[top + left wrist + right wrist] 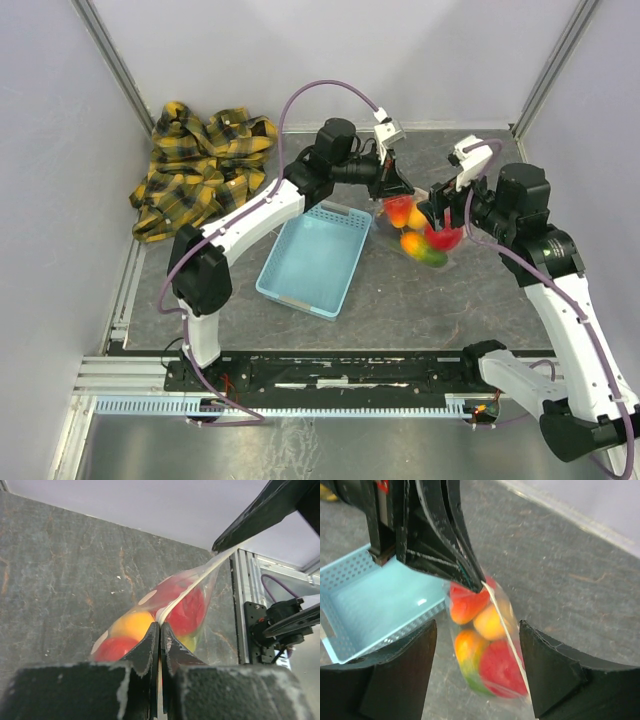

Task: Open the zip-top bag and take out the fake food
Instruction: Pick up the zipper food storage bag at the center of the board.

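- Top view: zip-top bag [422, 224], fake food [412, 243] inside, just right of the blue basket [310, 258], between both arms.
- Left wrist view: left gripper [160, 630] pressed together on the bag's white zip strip [192, 587].
- Right wrist view: right gripper [477, 630] spread, straddling the bag and holding nothing.
- Risk: the single pinch slips and the bag drops.

White arms [255, 215] with black joints [200, 280], purple cables [335, 83].
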